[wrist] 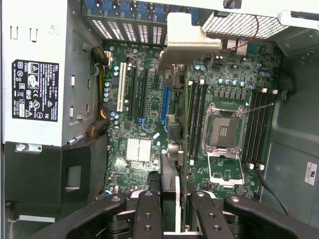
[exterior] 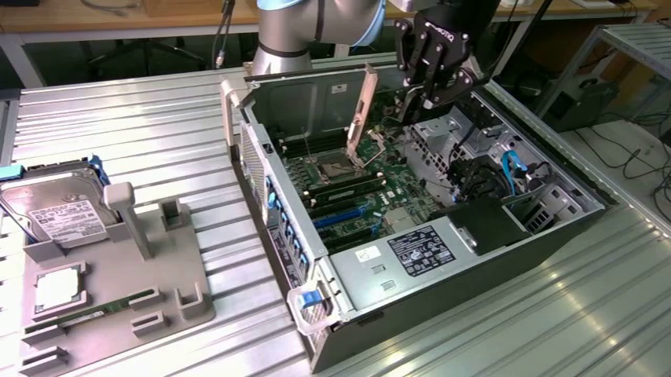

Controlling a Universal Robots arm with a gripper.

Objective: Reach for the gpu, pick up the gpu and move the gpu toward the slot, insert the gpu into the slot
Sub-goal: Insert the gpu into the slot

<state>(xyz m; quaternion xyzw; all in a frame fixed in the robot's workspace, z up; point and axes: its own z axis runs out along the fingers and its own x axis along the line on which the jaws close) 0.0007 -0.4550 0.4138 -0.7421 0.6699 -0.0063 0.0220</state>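
Note:
My gripper (exterior: pixel 428 100) hangs over the open computer case (exterior: pixel 545 236) and is shut on the gpu (exterior: pixel 364 118), which it holds upright on its edge above the green motherboard (exterior: pixel 404 208). In the wrist view the black card (wrist: pixel 170 169) runs edge-on away from the fingers (wrist: pixel 148 214), ending in its silver bracket (wrist: pixel 187 37). The blue slot (wrist: pixel 166 107) lies on the board directly beneath the card's line, a touch to one side. From the exterior view the slot (exterior: pixel 341 216) sits low in the case, well below the card.
A CPU socket (wrist: pixel 224 132) and black memory slots (wrist: pixel 195 122) lie beside the blue slot. The power supply (exterior: pixel 419 251) fills the case's near end. On the exterior view's left a grey fixture (exterior: pixel 157 275) holds a hard drive (exterior: pixel 63 208).

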